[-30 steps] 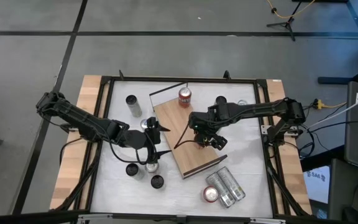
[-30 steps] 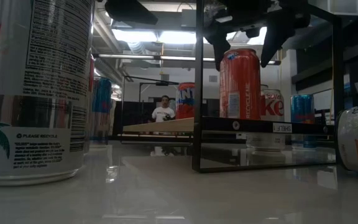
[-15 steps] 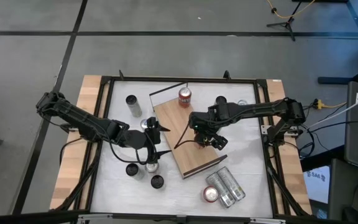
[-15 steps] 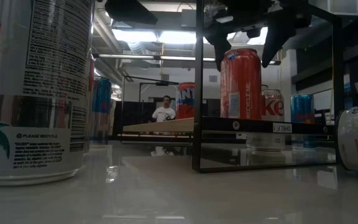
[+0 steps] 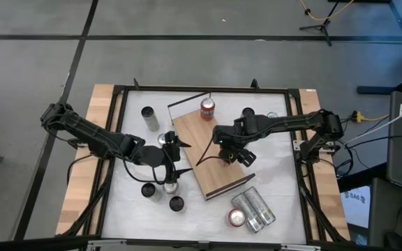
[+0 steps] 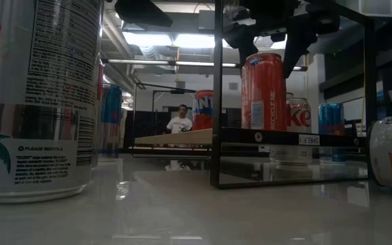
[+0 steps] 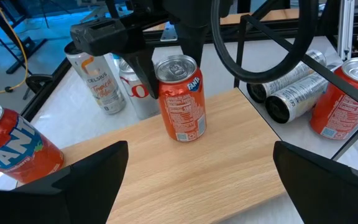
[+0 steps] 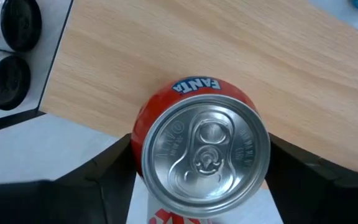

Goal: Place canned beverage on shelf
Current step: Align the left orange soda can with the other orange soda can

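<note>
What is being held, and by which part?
Right claw grips the Fanta can by its upper sides, near the rim, upright on the shelf. Left claw holds nothing.

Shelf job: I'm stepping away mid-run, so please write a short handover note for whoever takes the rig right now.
Right gripper: above the shelf, fingers down either side of the upright Fanta can; it looks shut on the can.
Left gripper: open, empty, waiting at the shelf's left edge.
Done: that can stands on the shelf board. A second orange can stands at the rail end.
Left: release and lift the right arm clear. Other cans sit on the white table, some of them lying down, if more are to be shelved.
</note>
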Controlling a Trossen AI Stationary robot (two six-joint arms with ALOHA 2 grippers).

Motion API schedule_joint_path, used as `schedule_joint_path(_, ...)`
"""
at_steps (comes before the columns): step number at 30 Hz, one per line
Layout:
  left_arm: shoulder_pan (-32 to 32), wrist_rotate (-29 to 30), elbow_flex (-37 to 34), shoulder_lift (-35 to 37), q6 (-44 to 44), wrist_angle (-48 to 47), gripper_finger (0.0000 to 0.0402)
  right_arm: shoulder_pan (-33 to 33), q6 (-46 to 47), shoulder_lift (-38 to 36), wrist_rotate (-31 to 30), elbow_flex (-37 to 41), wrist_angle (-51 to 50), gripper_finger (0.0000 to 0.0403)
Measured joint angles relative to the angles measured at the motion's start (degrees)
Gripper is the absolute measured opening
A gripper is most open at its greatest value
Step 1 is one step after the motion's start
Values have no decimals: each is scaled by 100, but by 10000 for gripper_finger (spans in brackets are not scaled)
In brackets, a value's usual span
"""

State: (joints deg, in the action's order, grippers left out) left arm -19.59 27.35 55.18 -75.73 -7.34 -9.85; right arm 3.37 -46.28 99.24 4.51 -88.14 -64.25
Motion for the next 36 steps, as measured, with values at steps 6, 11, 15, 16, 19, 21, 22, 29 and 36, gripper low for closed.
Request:
schedule_joint_path(6,-1,0,0,-2,-1,0,396,1,700,0,-11,0,25,310)
schedule_joint_path(11,1,0,0,-1,1,0,396,1,1895,0,-125,0,87,313)
schedule_joint_path(15,2,0,0,-2,1,0,396,3,2884,0,-371,2,163,297)
schedule_joint_path(16,1,0,0,-2,0,0,396,3,3111,0,-456,2,175,295)
schedule_joint_path(19,2,0,0,-2,0,0,396,1,3694,4,-722,7,204,294)
schedule_joint_path(21,2,0,0,-2,1,0,396,1,4063,4,-867,11,274,297)
schedule_joint_path(22,1,0,0,-2,-1,0,396,0,4258,6,-964,11,321,300)
schedule_joint_path(29,2,0,0,-2,1,0,396,-2,5678,7,-1633,11,472,301)
schedule_joint_path(36,2,0,0,-2,-1,0,396,-4,6384,9,-1488,11,228,304)
